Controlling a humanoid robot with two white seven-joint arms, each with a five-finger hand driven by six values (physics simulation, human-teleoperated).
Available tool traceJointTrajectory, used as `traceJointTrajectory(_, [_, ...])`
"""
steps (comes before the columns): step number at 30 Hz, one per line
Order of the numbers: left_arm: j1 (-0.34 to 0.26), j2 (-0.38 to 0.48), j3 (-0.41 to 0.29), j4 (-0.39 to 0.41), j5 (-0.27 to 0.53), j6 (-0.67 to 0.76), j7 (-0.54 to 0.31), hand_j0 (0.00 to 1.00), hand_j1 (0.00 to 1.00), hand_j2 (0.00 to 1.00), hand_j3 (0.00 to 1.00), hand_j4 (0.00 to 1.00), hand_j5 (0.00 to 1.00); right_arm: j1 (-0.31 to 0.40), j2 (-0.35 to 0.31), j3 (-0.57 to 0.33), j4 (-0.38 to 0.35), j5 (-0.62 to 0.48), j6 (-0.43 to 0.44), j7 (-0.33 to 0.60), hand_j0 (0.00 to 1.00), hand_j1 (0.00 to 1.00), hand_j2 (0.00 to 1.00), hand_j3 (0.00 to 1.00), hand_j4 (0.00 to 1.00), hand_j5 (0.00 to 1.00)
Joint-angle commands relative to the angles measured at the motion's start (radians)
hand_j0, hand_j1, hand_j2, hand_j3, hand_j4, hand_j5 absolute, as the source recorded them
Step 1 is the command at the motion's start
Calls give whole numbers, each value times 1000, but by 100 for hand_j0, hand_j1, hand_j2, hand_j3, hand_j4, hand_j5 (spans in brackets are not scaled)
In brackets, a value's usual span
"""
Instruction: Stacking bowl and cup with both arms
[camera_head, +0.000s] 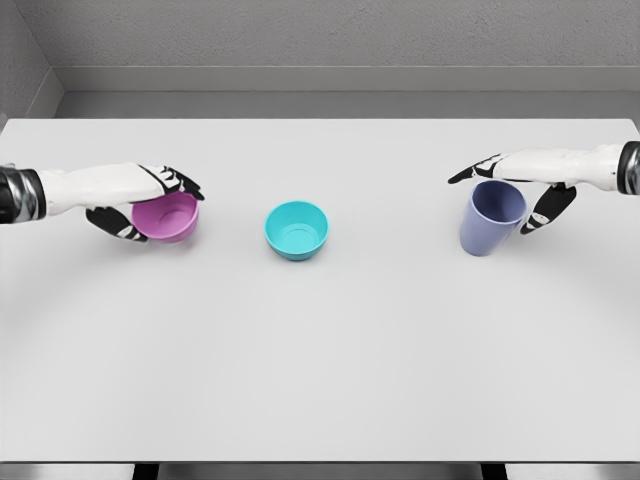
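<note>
Our left hand (150, 200) wraps the pink bowl (167, 217) at the table's (320, 360) left. Our right hand (515, 185) wraps the blue cup (490, 218) at the right. We should grip firmly, lift straight, then set each gently into the teal bowl (297, 230) between.

The surface (320, 350) is plain pale grey-white, unpatterned. At left sits a pink-magenta bowl (168, 217); in the middle a turquoise bowl (297, 229), the same teal inside and out. At right is a muted periwinkle-blue cup (491, 217). The left hand (135, 200) and right hand (520, 185) are white with black fingers (183, 181). The far wall (320, 35) is speckled grey.
</note>
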Motion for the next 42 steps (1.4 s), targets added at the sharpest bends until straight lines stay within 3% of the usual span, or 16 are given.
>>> traceJointTrajectory(1, [0,0,5,-20,9,4,0,70,70,70,70,70,70,0,-1,-1,1,-5,0,0,100,100,100,100,100,100])
traceJointTrajectory(17, [-21,-5,5,-110,9,4,0,70,70,70,70,70,70,3,-3,-4,3,-4,0,0,100,100,100,100,100,100])
traceJointTrajectory(42, [-60,-109,-9,-129,-9,4,0,70,70,70,70,70,70,3,-3,-4,-4,-2,-2,0,100,100,100,100,100,100])
